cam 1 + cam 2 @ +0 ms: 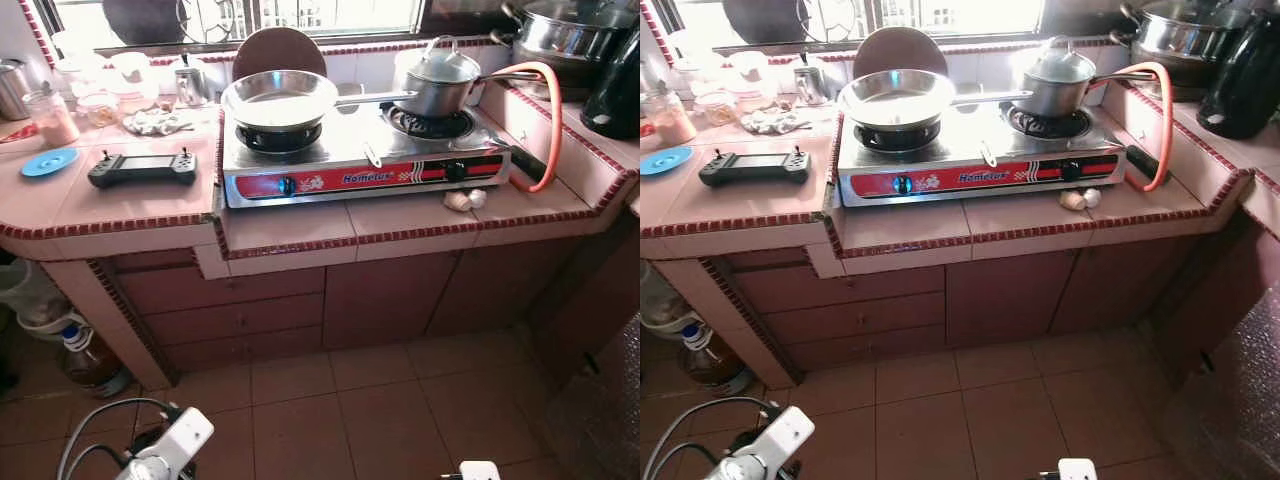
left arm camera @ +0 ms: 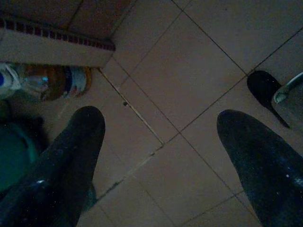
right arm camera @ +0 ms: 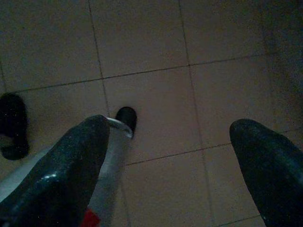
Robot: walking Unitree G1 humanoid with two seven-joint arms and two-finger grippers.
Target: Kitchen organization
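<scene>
1. At the far left of the tiled surface (image 1: 130, 205) stands a jar (image 1: 50, 118) with a pale pink content, and in front of it lies a blue lid (image 1: 48, 161).
2. A black handheld controller (image 1: 142, 168) lies flat on the surface, just beside the left edge of the stove.
3. The two-burner gas stove (image 1: 365, 170) sits in the lower middle part of the surface. An empty steel frying pan (image 1: 279, 98) rests on its left burner, and a lidded saucepan (image 1: 441, 82) rests on the right burner.
4. An orange gas hose (image 1: 549, 120) bends around the right end of the stove, and garlic cloves (image 1: 464, 199) lie near the front corner.
5. The left end effector (image 2: 161, 142) hangs low over the floor tiles, fingers wide apart and holding nothing; a bottle (image 2: 57, 81) stands by the cabinet base.
6. The right end effector (image 3: 170, 156) also hangs over the floor, wide and empty.
</scene>
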